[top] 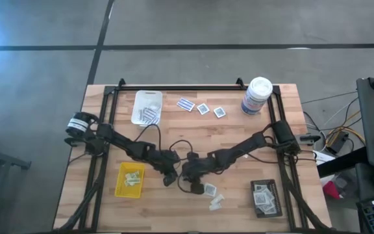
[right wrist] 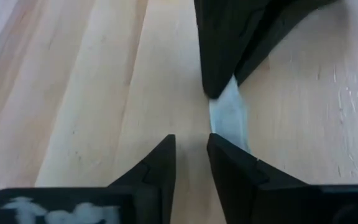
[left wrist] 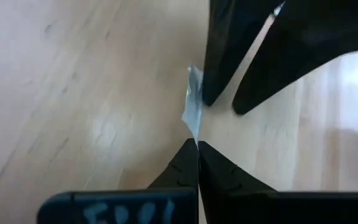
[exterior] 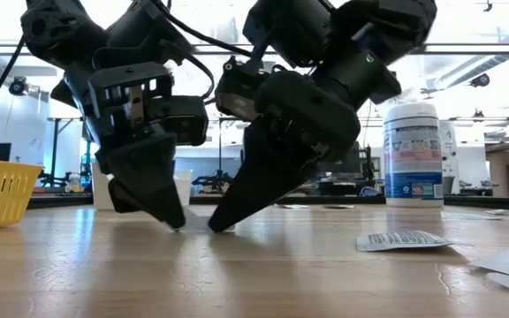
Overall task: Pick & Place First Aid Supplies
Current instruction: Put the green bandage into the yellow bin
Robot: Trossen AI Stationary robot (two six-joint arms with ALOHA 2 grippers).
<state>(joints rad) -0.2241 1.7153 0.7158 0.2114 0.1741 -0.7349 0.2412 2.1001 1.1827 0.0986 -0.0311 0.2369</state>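
Note:
My two grippers meet at the table's middle, near its front. A small pale packet point(left wrist: 193, 102), one of the first aid supplies, sticks out edge-on ahead of my left gripper point(left wrist: 197, 145), which is shut on it. My right gripper point(right wrist: 191, 147) faces it from the right and stands open, one finger right beside the packet point(right wrist: 229, 118); I cannot tell whether it touches. In the low view the tips of my left gripper point(exterior: 173, 221) and my right gripper point(exterior: 221, 223) are close to the tabletop. In the high view the arms hide the packet. My left gripper pinches one end of the packet point(left wrist: 196, 132) between its two fingertips, slanting down from the table's left. The packet stands on edge and reaches out past the tips toward my right gripper. Whether it rests on the wood cannot be seen.
A white tray point(top: 139, 99) sits at the far left, a yellow tray point(top: 120, 185) at the near left and a black tray point(top: 254, 195) at the near right. A white canister point(top: 257, 96) stands at the far right. Loose packets lie beside it point(top: 203, 108) and near the front point(top: 215, 203).

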